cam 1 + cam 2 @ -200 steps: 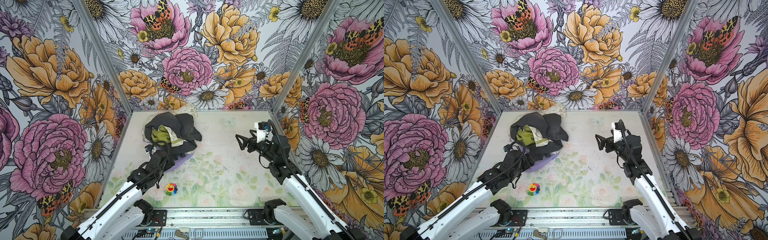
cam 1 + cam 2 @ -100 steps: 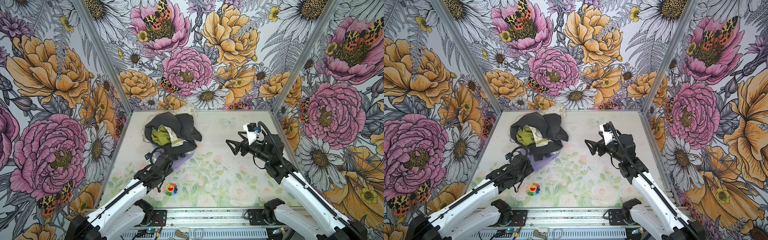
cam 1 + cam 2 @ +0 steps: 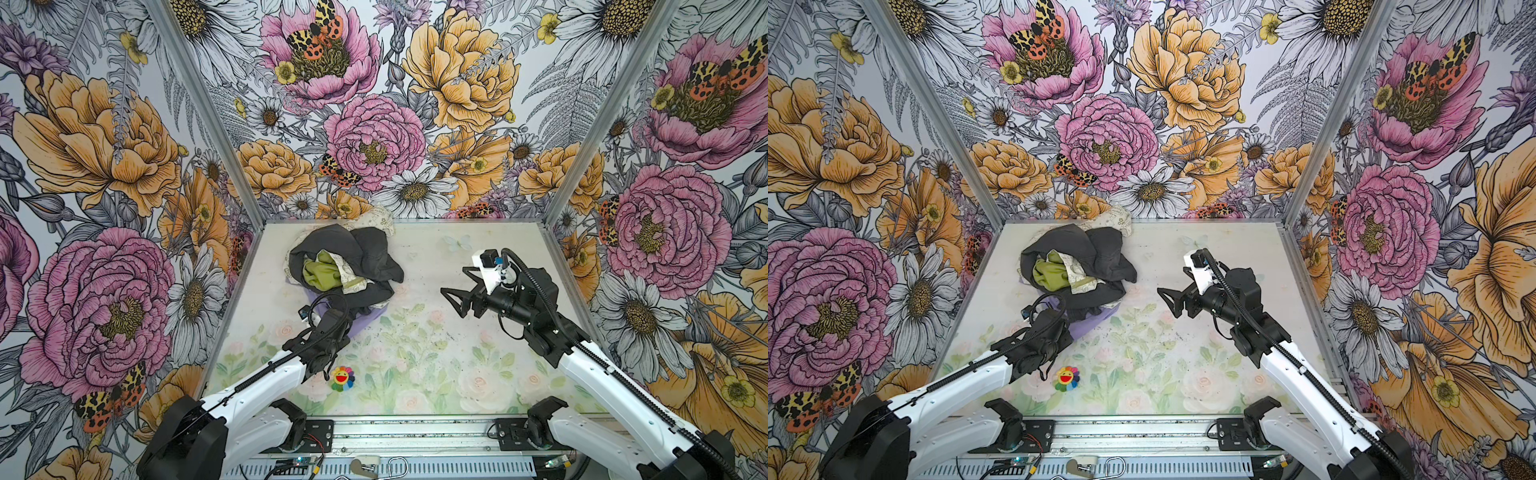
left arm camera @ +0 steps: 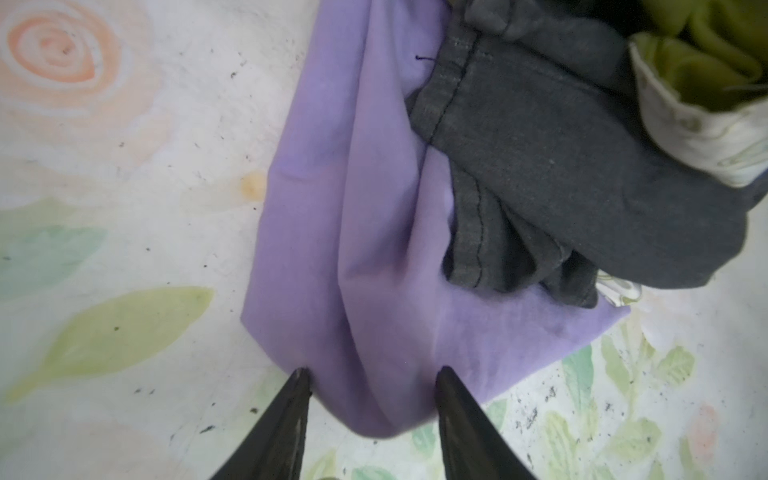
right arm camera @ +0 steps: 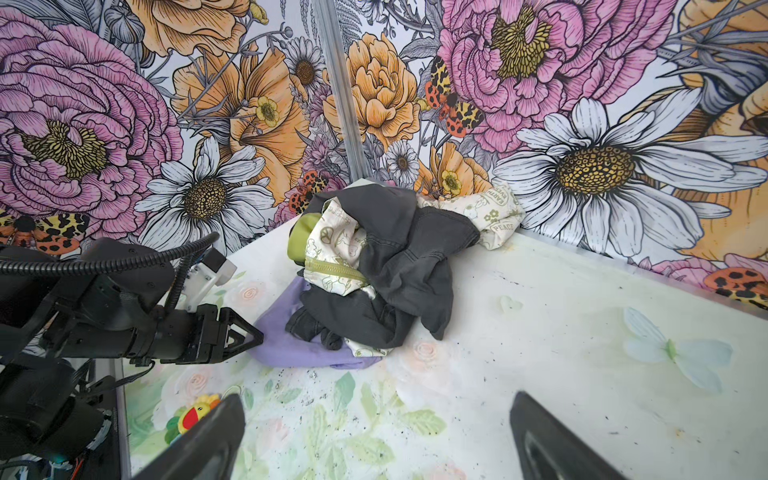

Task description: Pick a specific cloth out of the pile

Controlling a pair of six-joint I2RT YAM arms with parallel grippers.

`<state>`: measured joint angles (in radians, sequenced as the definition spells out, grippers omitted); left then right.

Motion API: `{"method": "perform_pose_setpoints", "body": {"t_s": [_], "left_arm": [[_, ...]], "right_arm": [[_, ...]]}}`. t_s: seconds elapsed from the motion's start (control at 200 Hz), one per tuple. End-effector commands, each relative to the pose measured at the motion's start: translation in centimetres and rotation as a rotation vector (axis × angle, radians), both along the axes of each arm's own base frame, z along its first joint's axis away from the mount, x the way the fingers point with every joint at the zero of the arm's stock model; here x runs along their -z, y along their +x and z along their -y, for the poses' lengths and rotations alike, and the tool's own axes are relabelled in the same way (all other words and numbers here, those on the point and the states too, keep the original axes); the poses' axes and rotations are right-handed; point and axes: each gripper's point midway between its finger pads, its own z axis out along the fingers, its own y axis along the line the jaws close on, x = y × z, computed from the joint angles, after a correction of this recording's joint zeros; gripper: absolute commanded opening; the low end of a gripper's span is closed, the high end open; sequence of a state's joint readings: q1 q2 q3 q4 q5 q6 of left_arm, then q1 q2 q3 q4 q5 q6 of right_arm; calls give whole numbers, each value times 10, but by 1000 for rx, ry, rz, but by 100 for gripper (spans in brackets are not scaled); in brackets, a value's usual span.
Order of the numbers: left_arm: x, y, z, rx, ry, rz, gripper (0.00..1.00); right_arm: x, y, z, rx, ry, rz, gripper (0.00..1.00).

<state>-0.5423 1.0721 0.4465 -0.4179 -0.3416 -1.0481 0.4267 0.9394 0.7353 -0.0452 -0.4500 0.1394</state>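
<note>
The cloth (image 4: 353,249) is plain lavender and lies flat under the near edge of the pile (image 3: 353,257), a heap of dark grey, olive-green and cream printed pieces at the back left. Only its near corner sticks out in both top views (image 3: 368,322) (image 3: 1090,326). My left gripper (image 4: 372,372) is low at that corner, jaws part-way closed with the lavender fold between them and both fingertips (image 4: 446,382) touching it. From the right wrist view the left gripper (image 5: 249,338) meets the cloth's edge (image 5: 291,349). My right gripper (image 3: 451,301) hovers wide open and empty right of the pile.
A small rainbow smiling-flower toy (image 3: 343,378) lies on the floral mat just in front of my left wrist. Flower-printed walls close in the back and both sides, and the pile sits close to the back left corner. A metal rail (image 3: 415,432) runs along the front.
My left jaws have narrowed around the lavender corner, and the left arm has settled lower. The right gripper has moved left toward the pile, still wide open.
</note>
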Motion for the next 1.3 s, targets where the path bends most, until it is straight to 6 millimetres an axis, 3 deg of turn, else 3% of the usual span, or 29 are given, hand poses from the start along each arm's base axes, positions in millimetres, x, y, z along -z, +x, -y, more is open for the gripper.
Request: {"method": "perform_pose_setpoints", "body": {"t_s": [0.0, 0.135, 0.235, 0.616, 1.296], "left_arm": [[-3, 14, 8, 13, -28, 41, 35], [-6, 18, 6, 0, -20, 59, 14], [-19, 23, 4, -18, -27, 110, 0], [-108, 48, 3, 7, -67, 370, 0], [-206, 73, -22, -10, -98, 576, 0]], "right_arm": [[-14, 0, -4, -15, 1, 38, 100], [-11, -1, -4, -10, -8, 35, 100], [-10, 0, -5, -11, -14, 36, 99], [-11, 0, -10, -18, -19, 36, 100], [-5, -2, -12, -22, -38, 35, 99]]}}
